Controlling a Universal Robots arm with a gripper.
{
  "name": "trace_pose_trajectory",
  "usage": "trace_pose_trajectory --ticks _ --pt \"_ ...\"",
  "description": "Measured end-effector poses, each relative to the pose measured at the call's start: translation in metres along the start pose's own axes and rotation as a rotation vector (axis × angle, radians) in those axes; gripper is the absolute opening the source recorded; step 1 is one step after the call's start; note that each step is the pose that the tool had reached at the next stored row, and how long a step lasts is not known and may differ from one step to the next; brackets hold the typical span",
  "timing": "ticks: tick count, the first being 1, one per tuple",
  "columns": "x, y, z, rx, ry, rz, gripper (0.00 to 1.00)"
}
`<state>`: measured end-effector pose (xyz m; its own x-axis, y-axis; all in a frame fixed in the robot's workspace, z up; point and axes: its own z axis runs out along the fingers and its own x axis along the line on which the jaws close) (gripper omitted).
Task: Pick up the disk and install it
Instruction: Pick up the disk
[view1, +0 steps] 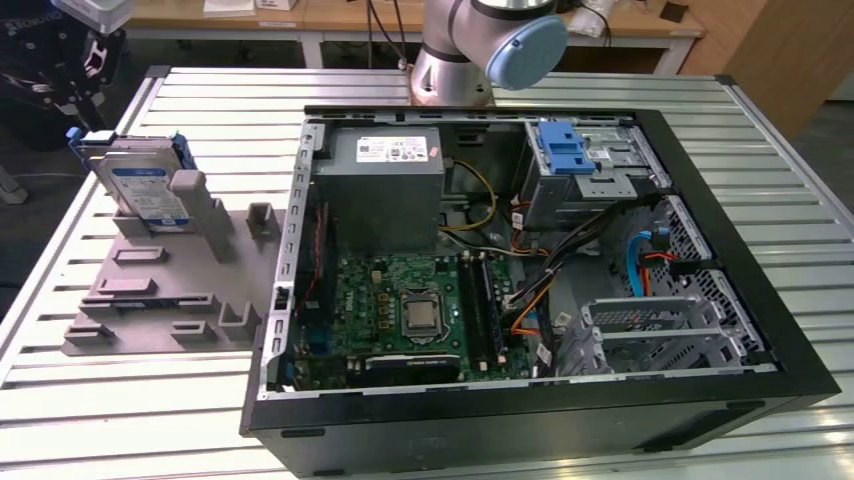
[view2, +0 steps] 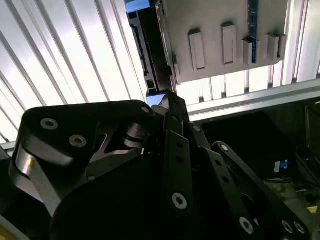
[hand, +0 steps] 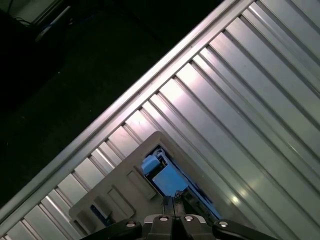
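In the exterior view, the disk (view1: 140, 185) stands on edge in a grey fixture (view1: 147, 300) at the exterior view's left. It is near the slatted worktop's (view1: 107, 400) border, and the fixture sits just beside the open computer case (view1: 747, 330). Nothing presses against the disk's faces.

In the second wrist view, the gripper (view2: 167, 100) has its fingers drawn together on nothing, with the tips close over the disk's blue-framed edge.

In the first wrist view, bare slats lie on one side of the fixture and the worktop's rim runs along the other.
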<state>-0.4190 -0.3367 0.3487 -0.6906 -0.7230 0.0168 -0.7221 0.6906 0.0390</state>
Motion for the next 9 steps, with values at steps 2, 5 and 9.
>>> trace_pose_trajectory --ticks 2,5,9 --pt "0.0000 0.0000 -0.0001 0.0011 -0.0003 -0.013 0.11" --pt "0.0000 0.0000 -0.0001 0.0029 -0.0008 -0.034 0.11" --pt "0.0001 0.0000 0.0000 0.0048 -0.0002 -0.080 0.11"
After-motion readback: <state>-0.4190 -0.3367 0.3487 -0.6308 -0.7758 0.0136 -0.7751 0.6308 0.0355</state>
